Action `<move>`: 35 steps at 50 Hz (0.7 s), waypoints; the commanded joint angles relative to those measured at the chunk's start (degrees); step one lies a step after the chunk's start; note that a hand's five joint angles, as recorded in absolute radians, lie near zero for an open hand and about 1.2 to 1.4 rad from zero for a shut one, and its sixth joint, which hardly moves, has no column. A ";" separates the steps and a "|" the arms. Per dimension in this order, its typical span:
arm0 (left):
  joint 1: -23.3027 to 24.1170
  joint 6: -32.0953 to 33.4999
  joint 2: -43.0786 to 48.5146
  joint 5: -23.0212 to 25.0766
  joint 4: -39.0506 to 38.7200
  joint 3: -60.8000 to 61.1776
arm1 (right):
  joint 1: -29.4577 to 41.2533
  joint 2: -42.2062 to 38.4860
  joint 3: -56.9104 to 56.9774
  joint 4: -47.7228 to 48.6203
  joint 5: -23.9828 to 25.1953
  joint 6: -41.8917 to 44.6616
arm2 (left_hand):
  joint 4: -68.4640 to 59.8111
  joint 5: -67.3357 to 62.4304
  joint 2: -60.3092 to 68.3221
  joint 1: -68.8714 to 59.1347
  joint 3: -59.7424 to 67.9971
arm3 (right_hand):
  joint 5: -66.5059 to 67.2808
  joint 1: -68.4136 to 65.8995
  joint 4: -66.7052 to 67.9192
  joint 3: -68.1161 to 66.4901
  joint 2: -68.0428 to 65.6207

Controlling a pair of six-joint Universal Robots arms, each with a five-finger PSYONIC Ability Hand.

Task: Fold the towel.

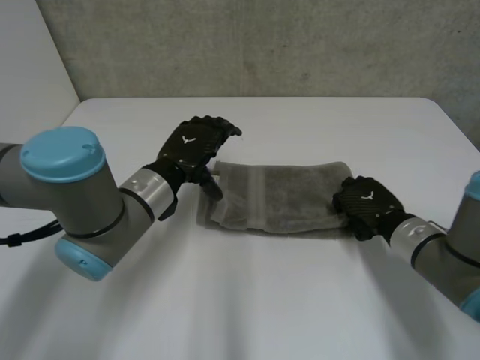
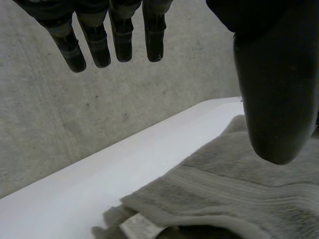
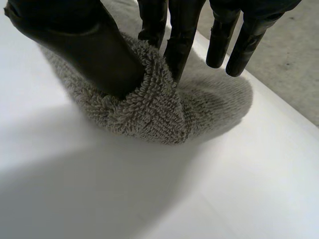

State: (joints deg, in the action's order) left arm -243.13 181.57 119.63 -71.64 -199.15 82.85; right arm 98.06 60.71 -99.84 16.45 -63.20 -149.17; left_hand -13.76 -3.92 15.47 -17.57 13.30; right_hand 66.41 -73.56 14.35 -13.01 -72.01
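A grey towel (image 1: 289, 196) lies folded into a long strip across the middle of the white table (image 1: 247, 300). My left hand (image 1: 196, 147) hovers over the strip's left end, fingers (image 2: 122, 40) straight and apart from the thumb (image 2: 274, 94), holding nothing; the towel (image 2: 234, 194) with its small label (image 2: 139, 228) lies under the palm. My right hand (image 1: 365, 202) rests on the strip's right end. There its thumb (image 3: 84, 50) and fingers (image 3: 174, 35) pinch a bunched fold of the towel (image 3: 154, 107) at the near right corner.
A grey concrete wall (image 1: 262, 45) stands behind the table's far edge. Bare white tabletop spreads in front of the towel and to both sides.
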 commanded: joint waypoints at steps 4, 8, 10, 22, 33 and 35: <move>-4.11 -0.08 -4.76 0.18 0.07 5.21 | -7.62 8.11 -2.73 -11.17 5.37 7.05 | 3.76 0.68 -2.23 4.33 -3.30 | 3.59 -6.44 -4.35 3.01 -7.99; -6.12 -0.08 -6.07 0.45 -0.19 7.67 | -11.21 12.32 2.78 -19.14 5.81 17.92 | 3.76 0.84 -2.40 4.50 -3.30 | 3.59 -6.44 -4.35 3.01 -7.99; -6.75 -0.08 -6.34 0.45 -0.28 8.11 | -10.69 12.68 5.00 -21.63 5.46 20.15 | 3.76 0.68 -2.23 4.33 -3.30 | 3.59 -6.44 -4.35 3.01 -7.99; -7.89 -0.17 -6.60 0.18 -0.63 8.38 | 15.19 7.08 19.57 -24.18 3.80 11.98 | 3.76 0.84 -2.40 4.50 -3.30 | 3.59 -6.44 -4.35 3.01 -7.99; -6.40 -0.34 -7.83 0.01 -0.63 8.55 | 31.14 -7.96 23.90 -18.22 -6.93 9.35 | 3.76 0.85 -2.40 4.50 -3.30 | 3.59 -6.44 -4.35 3.01 -7.99; -6.31 -0.34 -8.18 0.01 -0.63 8.47 | 31.58 -8.23 23.90 -16.09 -7.46 7.67 | 3.76 0.84 -2.40 4.50 -3.30 | 3.59 -6.44 -4.35 3.01 -7.99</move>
State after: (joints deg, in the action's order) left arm -250.19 181.30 112.36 -71.59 -199.78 91.31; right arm 126.66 56.90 -76.08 -5.10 -67.33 -139.19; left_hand -13.76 -3.92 15.47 -17.57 13.30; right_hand 66.62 -74.69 14.35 -13.01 -72.85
